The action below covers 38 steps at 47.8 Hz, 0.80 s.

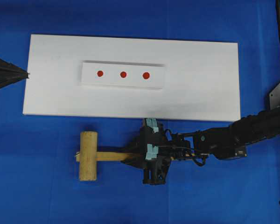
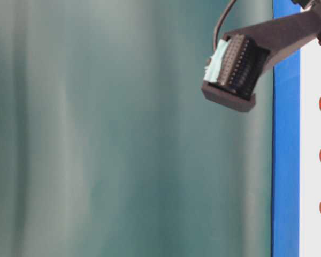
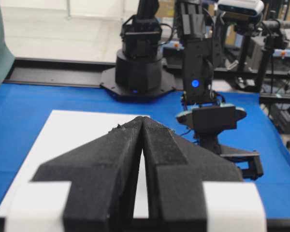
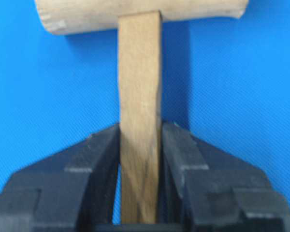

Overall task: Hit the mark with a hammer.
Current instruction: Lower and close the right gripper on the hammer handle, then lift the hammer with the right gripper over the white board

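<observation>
The hammer, a light wooden mallet, lies on the blue cloth just in front of the white board. Its thick head points left and its flat handle runs right. My right gripper is shut on the handle partway along it, and both fingers press its sides. Three red marks sit in a row on a raised white strip on the board. My left gripper hovers shut at the board's left edge, its tips together and holding nothing.
Blue cloth covers the table around the board. The right arm stretches in from the right edge. A black arm base and camera stand stand beyond the board's far end. A green curtain fills the table-level view.
</observation>
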Tool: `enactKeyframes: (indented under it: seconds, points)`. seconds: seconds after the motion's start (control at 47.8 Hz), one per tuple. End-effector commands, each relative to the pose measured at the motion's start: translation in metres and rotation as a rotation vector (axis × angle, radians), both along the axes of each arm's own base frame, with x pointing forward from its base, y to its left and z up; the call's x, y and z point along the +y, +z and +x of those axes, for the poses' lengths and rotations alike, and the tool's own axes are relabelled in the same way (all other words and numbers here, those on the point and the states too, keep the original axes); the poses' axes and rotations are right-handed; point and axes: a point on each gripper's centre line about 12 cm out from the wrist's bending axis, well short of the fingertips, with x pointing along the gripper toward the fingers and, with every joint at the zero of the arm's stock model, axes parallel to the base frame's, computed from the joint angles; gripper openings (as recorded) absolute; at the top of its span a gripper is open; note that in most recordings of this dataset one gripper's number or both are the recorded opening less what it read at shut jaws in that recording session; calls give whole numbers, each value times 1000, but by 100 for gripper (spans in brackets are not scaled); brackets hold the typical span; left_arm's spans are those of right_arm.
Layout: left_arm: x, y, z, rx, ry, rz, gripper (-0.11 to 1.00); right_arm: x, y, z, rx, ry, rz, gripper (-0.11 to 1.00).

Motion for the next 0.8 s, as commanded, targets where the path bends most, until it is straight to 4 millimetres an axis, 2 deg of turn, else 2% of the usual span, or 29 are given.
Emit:
enactKeyframes:
  seconds: [0.0,0.168,0.586,0.67,0.775]
  points:
    - [1,4,1,-8,3,-2,0,3,20,4,-51,7,11,10]
    - [0,3,2,-2,1,-8,0,2,55,0,-117,10,30,10]
    - [0,1,2,0,1,-8,0,-3,149,-33,-197,96,-1,10]
    - [1,1,2,3,3,-8,0,-5,159,-37,-209,104,-8,10]
    - [1,0,2,5,3,-8,0,-9,160,-37,-210,96,-13,10]
